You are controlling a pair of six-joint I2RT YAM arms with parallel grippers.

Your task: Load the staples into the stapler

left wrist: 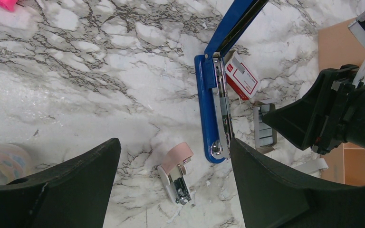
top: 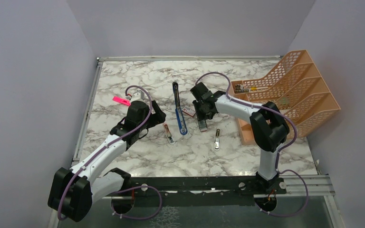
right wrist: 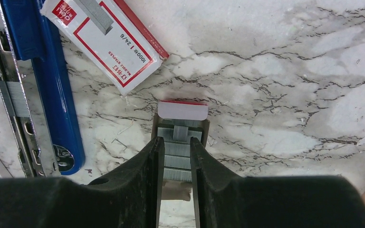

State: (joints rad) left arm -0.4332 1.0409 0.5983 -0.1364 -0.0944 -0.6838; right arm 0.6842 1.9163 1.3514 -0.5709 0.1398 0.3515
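From above, the blue stapler (top: pixel 179 109) lies open on the surface (top: pixel 138 80). Its long side runs from 12 to 6 o'clock, and the right end effector (top: pixel 203 124) is just beside it at 3 o'clock. The left wrist view shows the left end effector (left wrist: pixel 173 142) wide open and holding nothing. The right wrist view shows the right end effector (right wrist: pixel 175 156) part open over the grey staples (right wrist: pixel 177 152) in their little tray (right wrist: pixel 183 110), so this arm is the near one and the stapler lies at 10 o'clock.
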